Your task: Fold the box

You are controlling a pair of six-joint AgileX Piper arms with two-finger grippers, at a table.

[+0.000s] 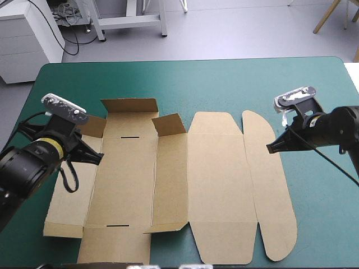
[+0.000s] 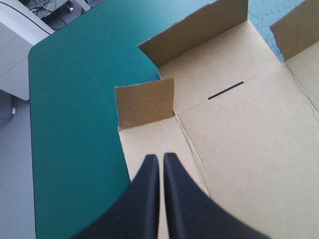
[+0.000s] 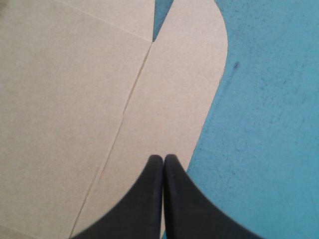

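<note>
The brown box [image 1: 219, 185] is basically still a flat cut sheet on the teal-green cover [image 1: 224, 78]. Its near edge reaches the bottom of the high view and its long axis runs left to right across the frame. Mid-frame left, the left gripper [image 1: 99, 159] sits over the outermost panel, fingers pressed into one point, holding nothing. Centre right, the right gripper [image 1: 270, 148] is pinched together and empty too, right at the edge of the rounded end flap [image 1: 275, 190]. Farther up, a few small flaps [image 1: 168, 124] stand raised at upper left. Each arm looks equally close to its own end, and the sheet lies inward from both.
</note>
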